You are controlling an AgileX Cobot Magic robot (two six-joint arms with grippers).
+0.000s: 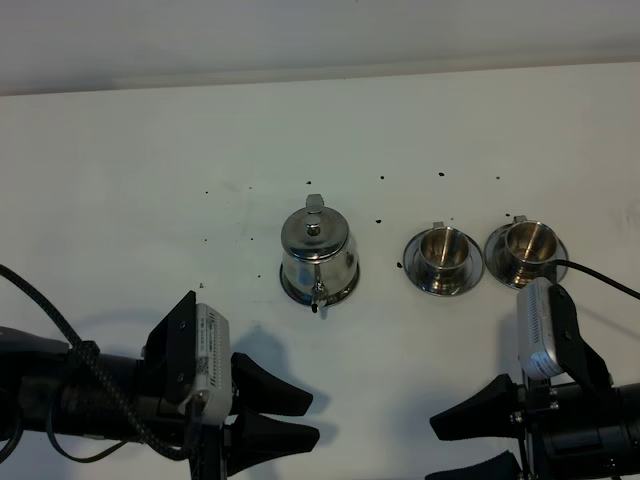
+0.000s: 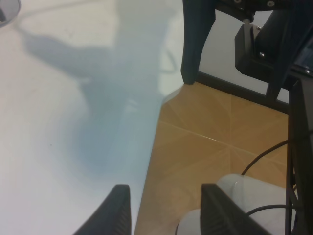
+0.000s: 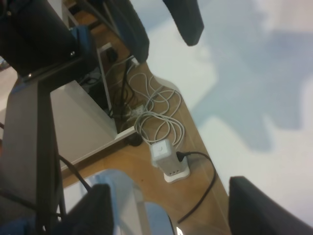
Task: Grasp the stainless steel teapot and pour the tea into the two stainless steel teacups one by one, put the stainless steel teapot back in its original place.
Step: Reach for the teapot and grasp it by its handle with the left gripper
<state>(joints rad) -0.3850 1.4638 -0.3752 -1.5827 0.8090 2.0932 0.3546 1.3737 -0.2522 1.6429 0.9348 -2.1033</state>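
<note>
well apart, teapot (image 1: 318,255) and jaws

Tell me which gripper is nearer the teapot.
Left. The left gripper sits near-side, in line with the teapot; the right gripper is farther, in line with the adjacent teacup.

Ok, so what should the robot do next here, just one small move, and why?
Probably bring the left gripper forward toward the teapot. The pot stands untouched on its base, and both grippers hang open and empty at the near side of the table. The left one looks closer to the pot than the right gripper.
</note>
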